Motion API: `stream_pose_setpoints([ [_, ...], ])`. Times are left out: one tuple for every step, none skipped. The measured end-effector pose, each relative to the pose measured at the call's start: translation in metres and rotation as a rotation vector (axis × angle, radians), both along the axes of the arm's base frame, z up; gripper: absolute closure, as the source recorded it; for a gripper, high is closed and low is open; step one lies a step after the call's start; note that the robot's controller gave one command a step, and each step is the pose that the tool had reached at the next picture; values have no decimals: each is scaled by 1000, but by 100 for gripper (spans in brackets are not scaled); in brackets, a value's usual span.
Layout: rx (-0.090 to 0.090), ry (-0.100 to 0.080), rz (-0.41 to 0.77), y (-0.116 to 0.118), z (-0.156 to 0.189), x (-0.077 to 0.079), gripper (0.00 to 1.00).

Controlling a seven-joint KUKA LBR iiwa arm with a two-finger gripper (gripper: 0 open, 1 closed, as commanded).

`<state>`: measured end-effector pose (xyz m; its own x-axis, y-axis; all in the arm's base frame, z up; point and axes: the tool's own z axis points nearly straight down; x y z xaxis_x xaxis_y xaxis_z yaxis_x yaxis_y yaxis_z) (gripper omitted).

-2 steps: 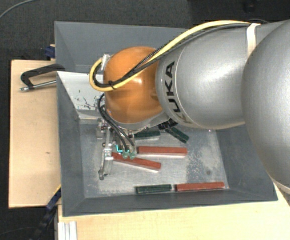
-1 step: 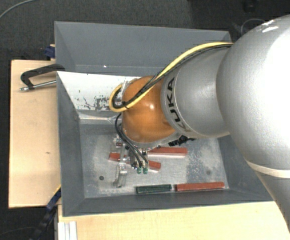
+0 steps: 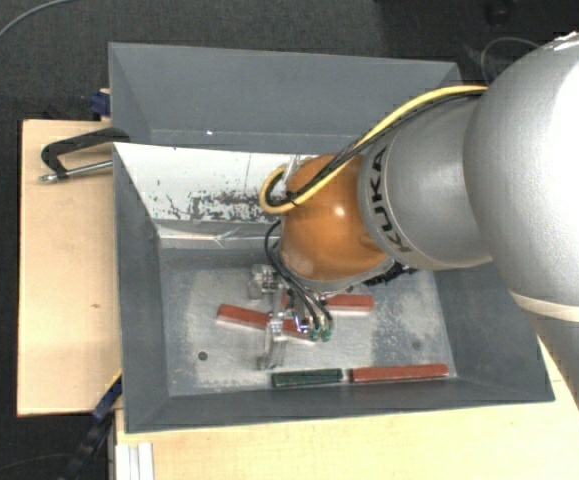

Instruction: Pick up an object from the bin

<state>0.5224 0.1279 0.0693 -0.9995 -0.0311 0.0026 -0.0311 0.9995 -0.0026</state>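
Observation:
My gripper (image 3: 268,318) hangs low over the middle of the bin floor, under the arm's orange cover. Its two metal fingers stand apart, one toward the back (image 3: 263,282) and one toward the front (image 3: 272,352), so it is open. A flat red block (image 3: 237,316) lies on the floor with its middle in the gap between the fingers; I cannot tell whether either finger touches it. A second red block (image 3: 352,303) lies just right of the gripper, partly hidden by the wrist.
Along the front wall lie a dark green bar (image 3: 307,377) and, to its right, a long red bar (image 3: 399,373). A small dark speck (image 3: 202,357) sits on the floor at front left. The arm covers the bin's back right.

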Motion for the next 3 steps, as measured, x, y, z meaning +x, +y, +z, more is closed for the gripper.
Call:
stream_pose_setpoints([
  [4,-2,4,4,1,0,100],
  [5,-8,220,5,114,7,100],
  [6,-18,232,10,211,5,100],
])
